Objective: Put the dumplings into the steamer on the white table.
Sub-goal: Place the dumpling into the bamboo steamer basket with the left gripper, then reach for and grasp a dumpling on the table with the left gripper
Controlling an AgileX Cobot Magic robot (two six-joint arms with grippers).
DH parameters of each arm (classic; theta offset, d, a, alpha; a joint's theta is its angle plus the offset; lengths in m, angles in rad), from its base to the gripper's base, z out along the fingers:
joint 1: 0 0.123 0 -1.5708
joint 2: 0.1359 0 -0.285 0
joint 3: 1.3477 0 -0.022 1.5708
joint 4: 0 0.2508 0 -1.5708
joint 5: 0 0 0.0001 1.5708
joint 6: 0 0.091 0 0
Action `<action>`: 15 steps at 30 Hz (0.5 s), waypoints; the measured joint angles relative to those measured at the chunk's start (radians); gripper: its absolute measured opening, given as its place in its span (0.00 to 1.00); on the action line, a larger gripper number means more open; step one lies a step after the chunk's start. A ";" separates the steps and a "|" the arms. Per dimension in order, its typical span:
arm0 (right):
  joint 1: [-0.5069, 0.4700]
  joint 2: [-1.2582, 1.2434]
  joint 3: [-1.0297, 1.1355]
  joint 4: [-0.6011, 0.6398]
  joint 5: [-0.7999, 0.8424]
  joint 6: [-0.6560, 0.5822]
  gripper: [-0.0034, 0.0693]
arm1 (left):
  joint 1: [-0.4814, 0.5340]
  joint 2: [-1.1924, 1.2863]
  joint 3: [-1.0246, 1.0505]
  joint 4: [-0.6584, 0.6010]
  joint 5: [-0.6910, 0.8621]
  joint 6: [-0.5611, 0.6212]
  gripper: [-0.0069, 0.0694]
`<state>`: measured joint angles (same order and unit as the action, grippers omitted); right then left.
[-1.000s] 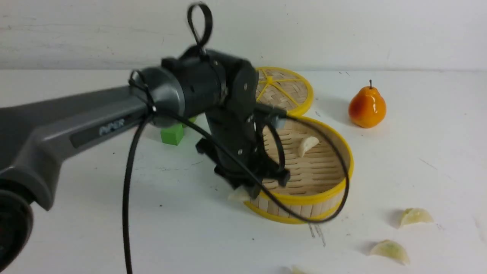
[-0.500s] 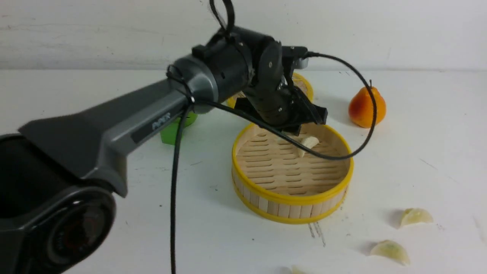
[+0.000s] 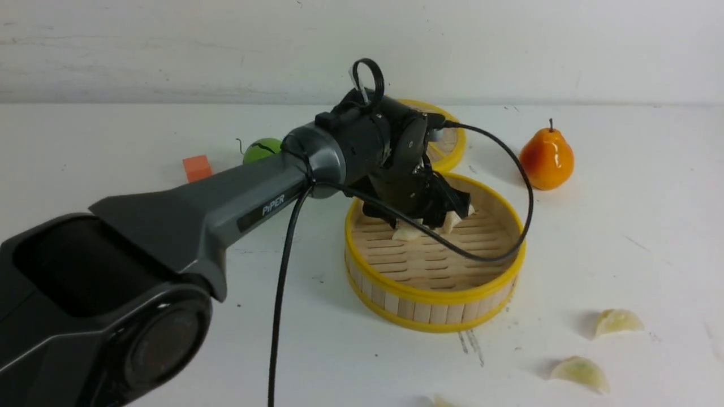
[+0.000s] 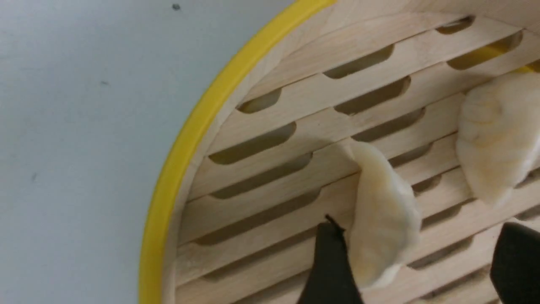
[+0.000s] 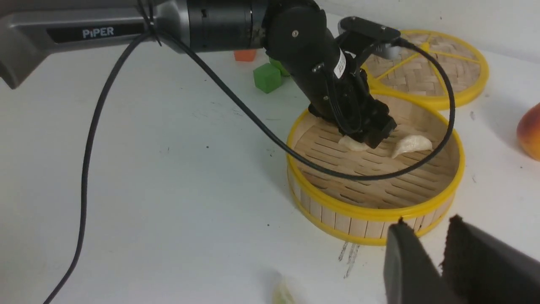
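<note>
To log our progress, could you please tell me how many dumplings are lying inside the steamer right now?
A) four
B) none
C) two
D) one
C: one dumpling and a second dumpling lie side by side on the slatted floor of the steamer.

Woven bamboo lid [image 3: 448, 146], yellow rim, lies flat at far side, partly hidden. Orange-yellow pear [image 3: 546, 160] stands upright at lid's 3 o'clock, apart. Green round fruit w/ dark stem [image 3: 260, 150] at lid's 9 o'clock. Orange cube [image 3: 197, 168] at fruit's 9 o'clock, near. Green cube [image 5: 267, 77] just beside fruit, seen in rt wrist view only.
</note>
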<state>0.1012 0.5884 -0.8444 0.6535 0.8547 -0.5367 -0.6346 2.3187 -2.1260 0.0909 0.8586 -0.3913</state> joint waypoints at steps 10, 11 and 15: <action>0.000 0.000 0.000 -0.005 -0.017 0.000 0.25 | -0.025 -0.220 -0.228 -0.057 0.379 0.231 0.75; 0.000 0.000 0.000 -0.009 -0.020 0.000 0.25 | -0.032 -0.243 -0.226 -0.079 0.385 0.258 0.74; 0.000 -0.002 0.000 -0.035 -0.021 0.000 0.25 | -0.079 -0.343 -0.130 -0.163 0.385 0.391 0.70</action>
<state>0.1012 0.5866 -0.8444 0.6189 0.8336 -0.5367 -0.7138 1.9760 -2.2558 -0.0725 1.2436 0.0000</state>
